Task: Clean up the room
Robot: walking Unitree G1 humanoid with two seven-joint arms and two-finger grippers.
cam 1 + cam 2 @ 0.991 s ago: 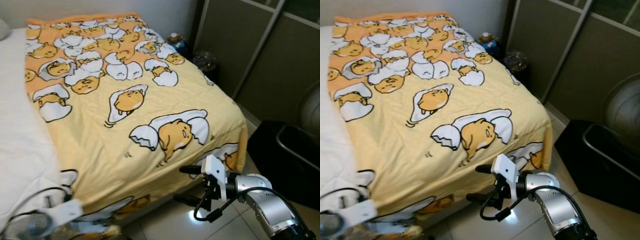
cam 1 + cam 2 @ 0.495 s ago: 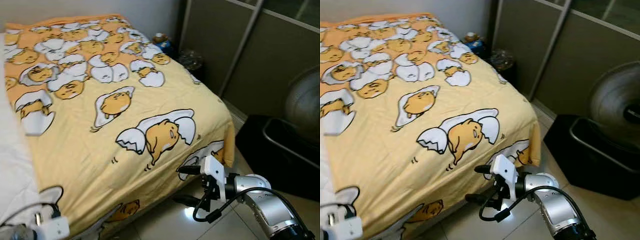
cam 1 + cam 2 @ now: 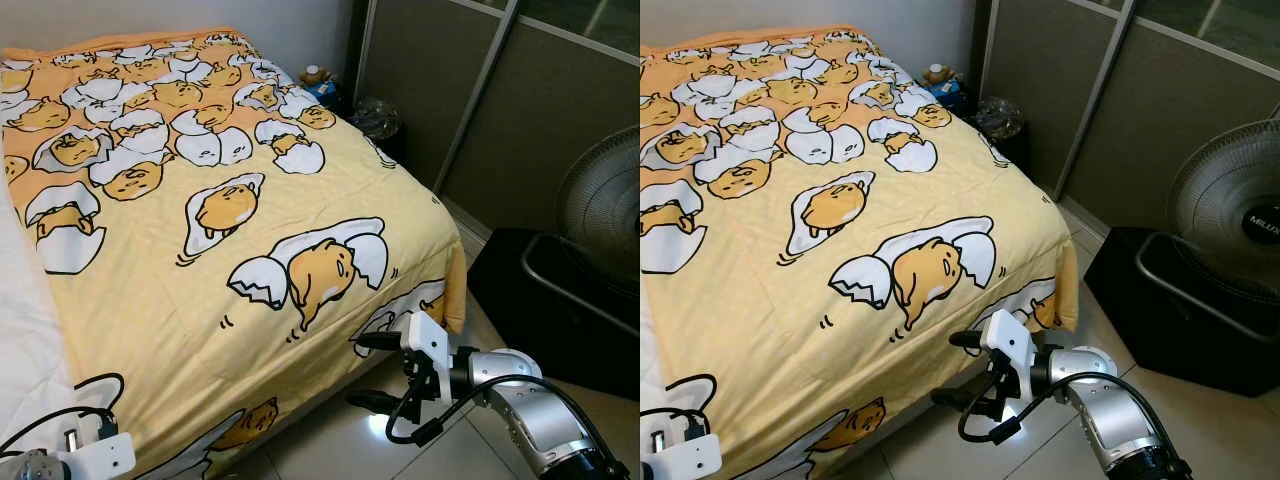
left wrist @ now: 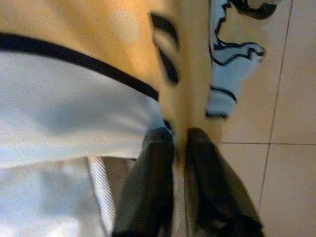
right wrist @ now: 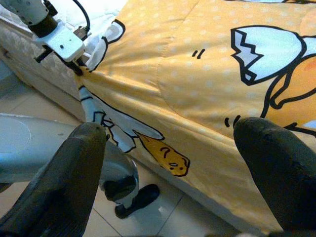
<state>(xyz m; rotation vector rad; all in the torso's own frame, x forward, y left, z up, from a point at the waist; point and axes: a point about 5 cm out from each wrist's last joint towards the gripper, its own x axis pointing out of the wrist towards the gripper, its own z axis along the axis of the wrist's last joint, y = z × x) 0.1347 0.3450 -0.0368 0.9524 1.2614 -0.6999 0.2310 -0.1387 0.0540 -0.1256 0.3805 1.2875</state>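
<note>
Two head-camera views take in a bed (image 3: 30, 330) spread with a yellow blanket (image 3: 200, 300) printed with egg-shell cartoon figures, its near edge hanging over a pale tiled floor (image 3: 1040, 440). Beyond the right hand (image 3: 372, 370) stand dark sliding wardrobe doors (image 3: 470, 90), a black bin (image 3: 1160, 310) and a pedestal fan (image 3: 1230, 215); small clutter (image 3: 320, 80) sits in the far corner past the bed. The right hand hovers low by the blanket's hanging corner, its two black fingers spread wide, one above the other, holding nothing. At the bottom corner of these views the left hand (image 3: 85, 455) sits against the blanket's edge, its white housing and black cable showing.

From the left wrist, the left hand's two fingers (image 4: 153, 187) are drawn narrow, pinching a fold of the yellow blanket between them, with white sheet on one side and floor tile on the other.

From the right wrist, the wide-set fingers (image 5: 266, 163) frame the blanket's draped side and, well beyond it, the left hand at the hem, which the head views barely catch.
</note>
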